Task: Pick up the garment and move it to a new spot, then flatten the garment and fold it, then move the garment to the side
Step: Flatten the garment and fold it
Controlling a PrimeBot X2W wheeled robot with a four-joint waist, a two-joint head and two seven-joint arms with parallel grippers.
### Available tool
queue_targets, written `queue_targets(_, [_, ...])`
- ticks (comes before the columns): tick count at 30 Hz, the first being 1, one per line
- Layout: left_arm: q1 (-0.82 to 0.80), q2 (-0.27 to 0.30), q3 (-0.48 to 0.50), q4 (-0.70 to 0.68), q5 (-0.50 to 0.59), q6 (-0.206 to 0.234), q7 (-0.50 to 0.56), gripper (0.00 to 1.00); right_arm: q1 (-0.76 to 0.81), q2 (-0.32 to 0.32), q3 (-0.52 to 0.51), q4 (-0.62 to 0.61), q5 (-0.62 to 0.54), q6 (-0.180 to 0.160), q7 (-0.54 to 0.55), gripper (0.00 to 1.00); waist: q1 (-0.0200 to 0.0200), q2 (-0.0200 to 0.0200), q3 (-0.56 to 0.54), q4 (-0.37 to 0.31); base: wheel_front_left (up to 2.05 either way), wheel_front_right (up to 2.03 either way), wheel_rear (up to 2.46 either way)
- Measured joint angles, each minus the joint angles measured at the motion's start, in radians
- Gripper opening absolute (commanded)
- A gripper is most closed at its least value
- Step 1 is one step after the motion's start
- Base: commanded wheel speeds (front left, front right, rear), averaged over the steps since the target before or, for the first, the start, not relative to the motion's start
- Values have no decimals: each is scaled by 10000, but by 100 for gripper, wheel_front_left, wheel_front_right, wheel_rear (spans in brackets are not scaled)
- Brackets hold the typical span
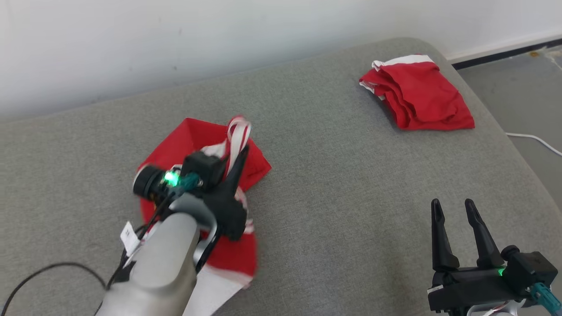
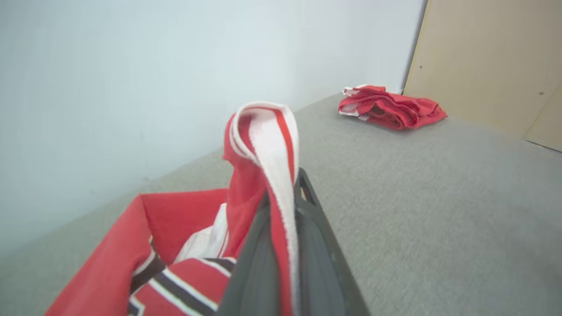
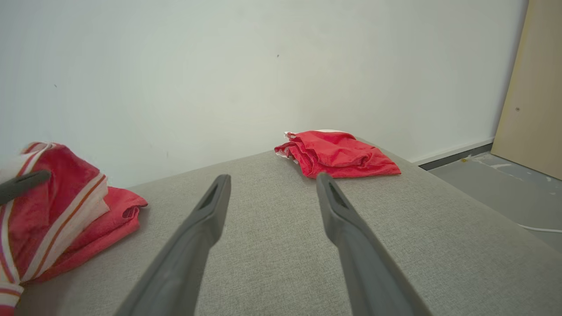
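The left tool (image 1: 240, 153) was clamped shut on the white-and-red striped band of the garment (image 1: 193, 136). It pinched a fold so that the band stood up above the fingertips, while the rest of the red cloth lay crumpled toward the left side of the grey cushion (image 1: 329, 184). That grip looked chosen to lift the piece by a firm hem rather than by loose cloth, which suited step 1, picking it up for a new spot. The right tool (image 1: 452, 206) hovered low at the right with its 2 fingers spread and nothing between them, probably kept free to take a second corner. A folded red garment (image 1: 417, 94) rested at the far right corner, well apart. Both pieces lay directly on the cushion.
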Motion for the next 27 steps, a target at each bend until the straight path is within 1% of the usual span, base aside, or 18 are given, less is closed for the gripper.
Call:
queue_targets(6, [-601, -136, -58, -1994, -295, -40, -27, 0, 181, -29, -230, 81, -6, 0, -2, 100, 0, 0, -291, 363, 0, 0, 0])
queue_targets(8, [-598, -69, -19, -2635, -339, -42, -27, 0, 274, -44, -378, 81, -8, 0, 0, 100, 0, -1, -380, 542, 0, 0, 0])
queue_targets(10, [-508, 130, 67, -3256, -401, -42, -29, 0, 401, -65, -516, 84, -10, 0, -2, 100, -1, -1, -470, 748, 0, 0, 0])
queue_targets(12, [-105, 502, 151, -3825, -428, 8, -33, 0, 565, -90, -585, 107, -8, 0, -2, 100, 0, -1, -569, 976, 0, 0, 0])
queue_targets(15, [1083, 1185, 230, -4660, -447, 196, 159, 0, 743, -90, -671, 125, -2, 0, -2, 100, -1, -1, -723, 1340, 0, 0, 0])
queue_targets(19, [2937, 2247, 644, -5827, -654, 508, 314, 0, 895, -77, -642, 142, 4, 0, -2, 100, -1, -1, -921, 1842, 0, 0, 0])
queue_targets(22, [4299, 3166, 1103, -6378, -798, 849, 345, 0, 896, -77, -616, 182, 6, 0, 0, 100, -1, -1, -1060, 2175, 0, 0, 0])
queue_targets(25, [5478, 3634, 1607, -6646, -1120, 1200, 382, 0, 899, -73, -598, 234, 8, 0, 0, 100, -1, -1, -1178, 2442, 0, 0, 0])
queue_targets(26, [5478, 3634, 1607, -6646, -1120, 1200, 382, 0, 899, -73, -598, 234, 8, 0, 0, 100, -1, -1, -1178, 2442, 0, 0, 0])
queue_targets(27, [5758, 3701, 1804, -6656, -1279, 1317, 349, 0, 900, -71, -594, 247, 8, 0, 0, 100, -2, -1, -1211, 2509, 0, 0, 0])
